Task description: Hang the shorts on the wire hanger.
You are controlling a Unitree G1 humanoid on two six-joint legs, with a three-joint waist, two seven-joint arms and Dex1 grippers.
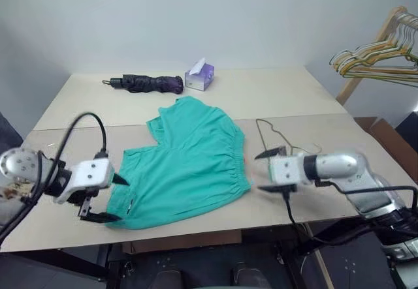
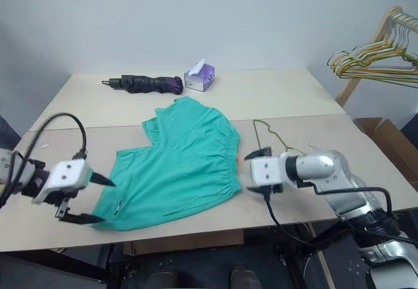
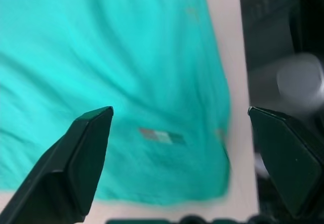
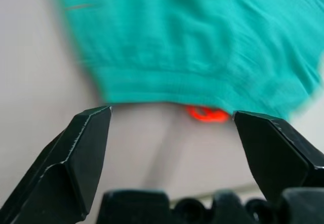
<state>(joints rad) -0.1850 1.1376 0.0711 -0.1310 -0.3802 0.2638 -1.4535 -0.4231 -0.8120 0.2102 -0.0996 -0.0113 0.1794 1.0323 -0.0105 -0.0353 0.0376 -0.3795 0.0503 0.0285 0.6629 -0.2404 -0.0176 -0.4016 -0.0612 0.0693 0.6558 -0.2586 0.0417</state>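
Beige tabletop carries the shorts, spread flat at its centre. Left gripper hovers at the shorts' left hem, fingers spread, grasping nothing. Right gripper hovers just right of the waistband, likewise spread and empty. Wire hanger lies right of the shorts, partly behind that gripper.

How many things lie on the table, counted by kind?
Shorts: 1
Wire hanger: 1
Folded umbrella: 1
Tissue box: 1
Total: 4
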